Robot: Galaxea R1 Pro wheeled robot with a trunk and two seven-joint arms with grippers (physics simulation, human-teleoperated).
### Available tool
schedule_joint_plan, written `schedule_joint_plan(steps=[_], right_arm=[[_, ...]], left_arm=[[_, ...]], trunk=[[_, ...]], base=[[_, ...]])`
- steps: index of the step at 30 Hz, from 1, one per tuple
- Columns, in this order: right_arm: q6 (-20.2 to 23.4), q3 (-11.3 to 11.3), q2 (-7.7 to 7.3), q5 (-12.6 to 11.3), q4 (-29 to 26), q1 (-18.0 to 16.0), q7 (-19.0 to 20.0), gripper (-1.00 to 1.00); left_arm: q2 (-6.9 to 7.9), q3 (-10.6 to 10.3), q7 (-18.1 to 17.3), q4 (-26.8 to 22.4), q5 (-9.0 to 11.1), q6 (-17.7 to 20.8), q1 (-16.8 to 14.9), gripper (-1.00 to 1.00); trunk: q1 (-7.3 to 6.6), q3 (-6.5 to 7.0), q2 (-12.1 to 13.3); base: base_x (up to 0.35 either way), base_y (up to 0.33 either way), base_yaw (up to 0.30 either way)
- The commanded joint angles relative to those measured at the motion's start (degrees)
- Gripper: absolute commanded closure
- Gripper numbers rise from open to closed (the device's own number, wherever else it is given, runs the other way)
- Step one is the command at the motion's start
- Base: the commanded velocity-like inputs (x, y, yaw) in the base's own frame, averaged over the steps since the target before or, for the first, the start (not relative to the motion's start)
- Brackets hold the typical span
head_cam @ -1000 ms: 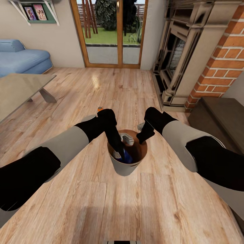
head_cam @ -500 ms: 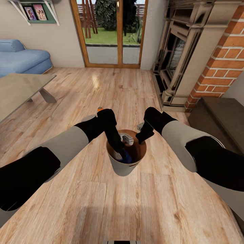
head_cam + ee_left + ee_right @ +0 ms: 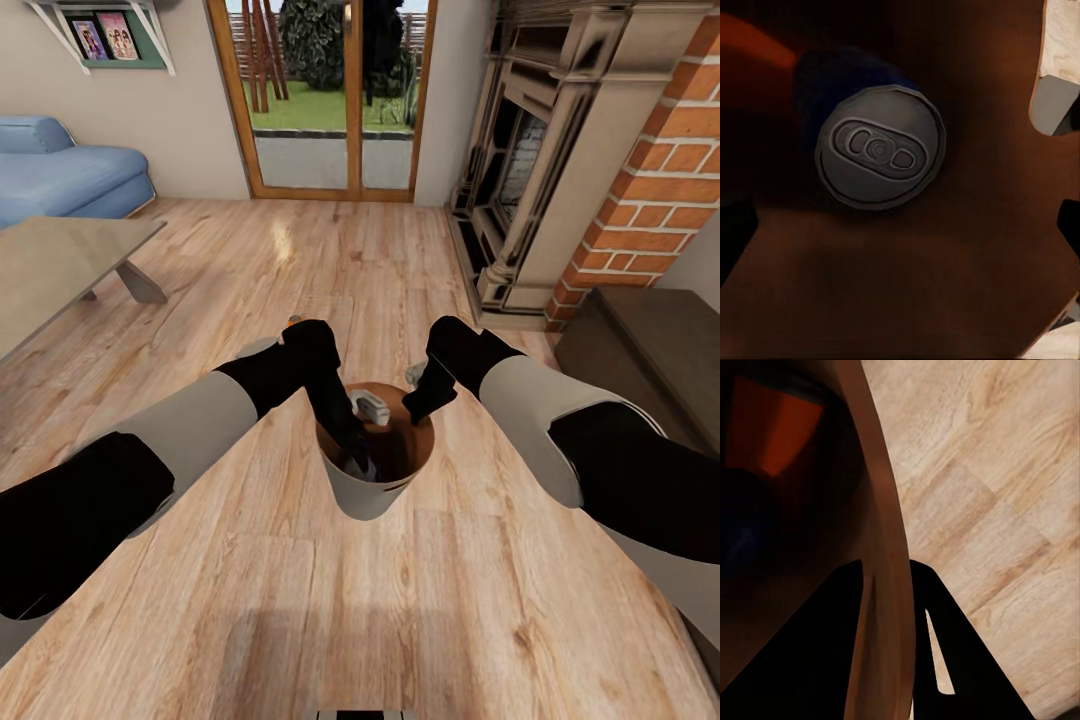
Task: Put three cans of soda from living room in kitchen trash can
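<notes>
Your blue can (image 3: 874,146) stands upright in the bin (image 3: 362,497), silver top up. Right tool (image 3: 896,607) pinches the bin's wall; left tool's (image 3: 358,462) opening I cannot tell.

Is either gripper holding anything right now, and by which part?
The right gripper grips the trash can by its rim, one finger inside and one outside. Whether the left gripper holds anything cannot be told.

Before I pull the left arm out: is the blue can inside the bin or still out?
Inside. The blue can lies within the bin, brown inner wall all around its silver top.
</notes>
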Motion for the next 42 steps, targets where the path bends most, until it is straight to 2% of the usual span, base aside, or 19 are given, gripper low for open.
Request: schedule_joint_plan(steps=[1, 4, 8, 9, 11, 12, 16, 17, 18, 20, 24, 25, 27, 30, 31, 35, 36, 39, 42], right_arm=[[0.5, -1.0, -0.07, -1.3, 0.0, 0.0, 0.1, 1.0], [0.5, -1.0, -0.29, -1.3, 0.1, 0.0, 0.1, 1.0], [0.5, -0.9, -0.36, -1.3, 0.2, 0.0, 0.1, 1.0], [0.5, -0.9, -0.37, -1.3, 0.3, 0.0, 0.1, 1.0], [0.5, -0.9, -0.37, -1.3, 0.3, 0.0, 0.1, 1.0], [0.5, -0.9, -0.38, -1.3, 0.4, 0.0, 0.1, 1.0], [0.5, -0.8, -0.5, -1.3, 0.5, 0.2, 0.1, 1.0], [0.5, -0.8, -0.73, -1.3, 0.6, 0.2, 0.1, 1.0], [0.5, -0.8, -0.8, -1.3, 0.6, 0.2, 0.1, 1.0], [0.5, -0.9, -1.15, -1.2, 0.6, 0.3, 0.1, 1.0], [0.5, -0.9, -2.53, -1.2, 0.7, 0.3, 0.1, 1.0], [0.5, -1.0, -3.89, -1.2, 0.7, 0.3, 0.1, 1.0], [0.5, -1.0, -5.63, -1.2, 0.7, 0.4, 0.1, 1.0], [0.5, -1.0, -8.83, -1.3, 0.8, 0.5, 0.1, 1.0], [0.5, -1.0, -11.32, -1.4, 0.8, 0.5, 0.2, 1.0], [0.5, -1.7, -16.11, -1.4, 0.7, 0.6, 0.3, 1.0], [0.5, -2.9, -18.04, -1.5, 0.7, 0.6, 0.3, 1.0], [0.5, -5.0, -21.04, -1.4, 0.8, 0.6, 0.2, 1.0], [0.5, -6.0, -22.89, -1.4, 0.7, 1.2, 0.1, 1.0]], left_arm=[[0.11, 0.3, 0.0, -1.0, 0.0, 0.0, 0.0, -1.0], [0.72, 2.0, -0.3, -7.6, 0.3, 0.0, 0.0, -1.0], [4.09, 6.3, -0.4, -13.8, 0.6, 0.0, 0.0, -1.0], [5.6, 9.1, -0.5, -16.2, 0.7, 0.0, 0.1, -1.0], [7.2, 12.1, -0.6, -18.3, 0.8, 0.0, 0.4, -1.0], [8.71, 14.9, -0.8, -20.1, 0.8, 0.0, 0.9, -1.0], [12.26, 20.3, -1.9, -23.8, 0.9, 0.0, 2.5, -1.0], [15.95, 23.9, -1.9, -25.1, 0.9, 0.0, 3.3, -1.0], [16.96, 25.1, -1.9, -25.3, 0.9, 0.0, 3.5, -1.0], [21.21, 31.8, -1.9, -25.6, 0.9, 0.0, 3.8, -1.0], [24.57, 40.4, -1.9, -25.4, 0.6, -1.1, 4.1, -1.0], [25.55, 44.7, -1.3, -25.4, 0.4, -1.6, 4.6, -1.0], [26.15, 48.2, 1.2, -25.6, 0.3, -1.9, 5.4, -1.0], [26.63, 51.7, 7.3, -26.0, 0.2, -2.4, 7.3, -1.0], [26.65, 53.2, 12.3, -26.4, 0.3, -3.2, 9.2, -1.0], [26.47, 55.3, 21.8, -26.7, 0.7, -6.2, 14.2, -1.0], [26.15, 56.3, 25.2, -26.7, 1.1, -8.5, 17.3, -1.0], [25.5, 57.9, 28.8, -26.7, 1.9, -12.5, 22.3, -1.0], [23.92, 59.4, 33.3, -27.1, 2.5, -16.7, 29.2, -1.0]], trunk=[[0.0, 0.0, 0.0], [0.0, 0.0, 0.0], [0.0, 0.0, 0.0], [0.0, 0.0, 0.0], [0.0, 0.0, 0.0], [0.0, 0.0, 0.0], [0.0, 0.0, 0.0], [0.0, 0.0, 0.0], [0.0, 0.0, 0.0], [0.0, 0.0, 0.0], [0.0, 0.0, 0.0], [0.0, 0.0, 0.0], [0.0, 0.0, 0.0], [0.0, 0.0, 0.0], [0.0, 0.0, 0.0], [0.0, 0.0, 0.0], [0.0, 0.0, 0.0], [0.0, 0.0, 0.0], [0.0, 0.0, 0.0]], base=[[0.0, 0.0, 0.0], [0.0, 0.0, 0.0], [0.0, 0.0, 0.0], [0.0, 0.0, 0.0], [0.0, 0.0, 0.0], [0.0, 0.0, 0.0], [0.0, 0.0, 0.0], [0.0, 0.0, 0.0], [0.0, 0.0, 0.0], [0.0, 0.0, 0.0], [0.0, 0.0, 0.0], [0.0, 0.0, 0.0], [0.0, 0.0, 0.0], [0.0, 0.0, 0.0], [0.0, 0.0, 0.0], [0.0, 0.0, 0.0], [0.0, 0.0, 0.0], [0.0, 0.0, 0.0], [0.0, 0.0, 0.0]])
